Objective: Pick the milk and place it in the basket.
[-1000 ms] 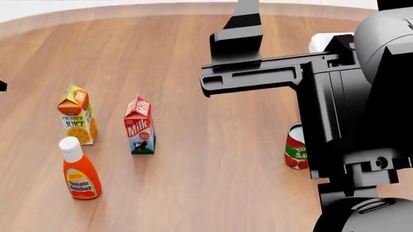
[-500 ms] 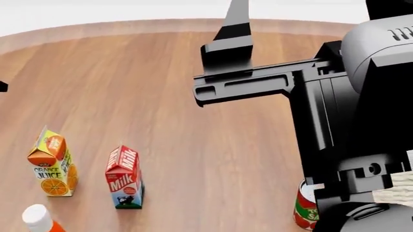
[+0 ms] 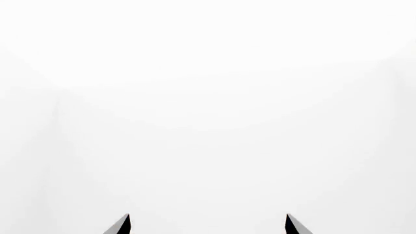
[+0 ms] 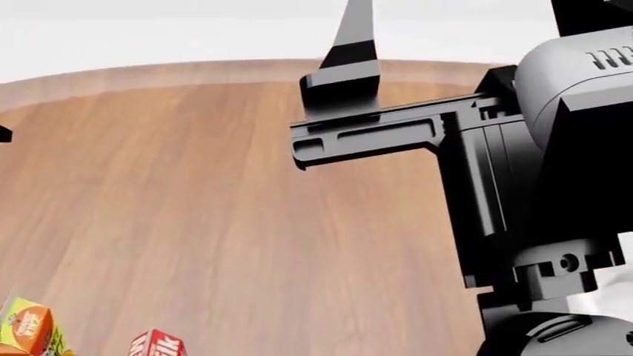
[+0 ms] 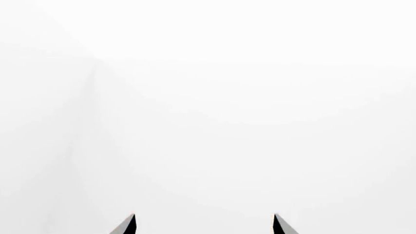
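While the head camera looked down across the round wooden counter [image 4: 198,208], the milk [image 4: 156,344] stood at the very bottom edge of that view, only its red gabled top showing. Just to its left, also cut off by the frame, was the top of the orange juice carton [image 4: 28,330]. Both cartons sat upright on the wood, near each other but apart. The right arm [image 4: 514,185] filled the right side of the head view, its dark body raised above the counter and well away from the milk. A pale woven patch at the lower right edge could not be identified with certainty. Each wrist camera faced blank white; the left gripper [image 3: 206,225] and the right gripper [image 5: 204,225] both had their jaws spread, holding nothing.
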Available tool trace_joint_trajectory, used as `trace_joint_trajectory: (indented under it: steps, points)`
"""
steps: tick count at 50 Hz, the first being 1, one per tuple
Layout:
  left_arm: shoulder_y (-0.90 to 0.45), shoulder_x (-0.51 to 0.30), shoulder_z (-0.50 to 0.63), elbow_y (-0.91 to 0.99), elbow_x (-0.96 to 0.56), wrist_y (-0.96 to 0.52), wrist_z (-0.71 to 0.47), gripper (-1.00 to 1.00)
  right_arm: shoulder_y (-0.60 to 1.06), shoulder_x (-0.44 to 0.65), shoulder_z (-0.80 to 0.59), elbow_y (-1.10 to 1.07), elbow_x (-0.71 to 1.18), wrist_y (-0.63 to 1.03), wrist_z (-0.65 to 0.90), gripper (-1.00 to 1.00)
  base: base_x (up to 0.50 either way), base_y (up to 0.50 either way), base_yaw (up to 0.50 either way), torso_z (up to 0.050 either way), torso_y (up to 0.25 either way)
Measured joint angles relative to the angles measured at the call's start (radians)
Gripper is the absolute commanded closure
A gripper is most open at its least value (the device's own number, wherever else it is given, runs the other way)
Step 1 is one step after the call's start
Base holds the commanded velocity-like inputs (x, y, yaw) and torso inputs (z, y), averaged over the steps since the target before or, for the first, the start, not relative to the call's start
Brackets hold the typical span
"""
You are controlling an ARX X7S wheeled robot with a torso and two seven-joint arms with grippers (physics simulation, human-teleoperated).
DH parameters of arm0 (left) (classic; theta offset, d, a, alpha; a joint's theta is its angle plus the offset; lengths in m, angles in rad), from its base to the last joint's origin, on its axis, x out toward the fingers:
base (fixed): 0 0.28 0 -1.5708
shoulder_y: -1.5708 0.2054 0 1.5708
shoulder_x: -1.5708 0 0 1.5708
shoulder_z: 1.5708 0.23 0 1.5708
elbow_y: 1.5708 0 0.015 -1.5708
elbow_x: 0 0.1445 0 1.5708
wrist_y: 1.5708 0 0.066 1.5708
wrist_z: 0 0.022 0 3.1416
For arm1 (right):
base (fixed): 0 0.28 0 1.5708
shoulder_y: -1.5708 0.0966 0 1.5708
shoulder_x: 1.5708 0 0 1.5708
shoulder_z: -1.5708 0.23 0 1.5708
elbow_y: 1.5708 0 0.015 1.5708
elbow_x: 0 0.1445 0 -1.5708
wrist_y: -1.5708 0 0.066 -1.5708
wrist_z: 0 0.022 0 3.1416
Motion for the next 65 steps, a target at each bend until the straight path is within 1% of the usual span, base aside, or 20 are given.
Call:
trace_joint_trajectory:
  steps: [18,35,41,51,58,65]
  points:
    - [0.003,-0.008,0.003,-0.006,-0.006,0.01,-0.008,-1.0,-0.008,0.007,-0.002,0.003,0.017,-0.016,0.004,-1.0,0.5,0.0,0.0,0.0,0.001]
    - [0.004,-0.014,0.006,-0.003,-0.015,0.011,-0.017,-1.0,0.0,0.034,-0.032,0.018,0.015,-0.014,0.012,-1.0,0.0,0.0,0.0,0.0,0.001]
    - [0.009,-0.018,0.006,-0.005,-0.016,0.017,-0.018,-1.0,0.014,0.042,-0.022,0.03,0.048,0.008,-0.007,-1.0,0.0,0.0,0.0,0.0,0.0]
    - [0.011,-0.023,0.003,-0.002,-0.023,0.016,-0.023,-1.0,0.039,0.061,0.047,0.054,0.167,0.087,-0.067,-1.0,0.0,0.0,0.0,0.0,0.0]
    - [0.01,-0.026,0.003,0.0,-0.028,0.013,-0.027,-1.0,0.065,0.055,0.141,0.068,0.312,0.198,-0.089,-1.0,0.0,0.0,0.0,0.0,0.0]
    - [0.008,-0.029,0.004,0.002,-0.033,0.009,-0.032,-1.0,0.098,0.04,0.23,0.095,0.483,0.324,-0.073,-1.0,0.0,0.0,0.0,0.0,0.0]
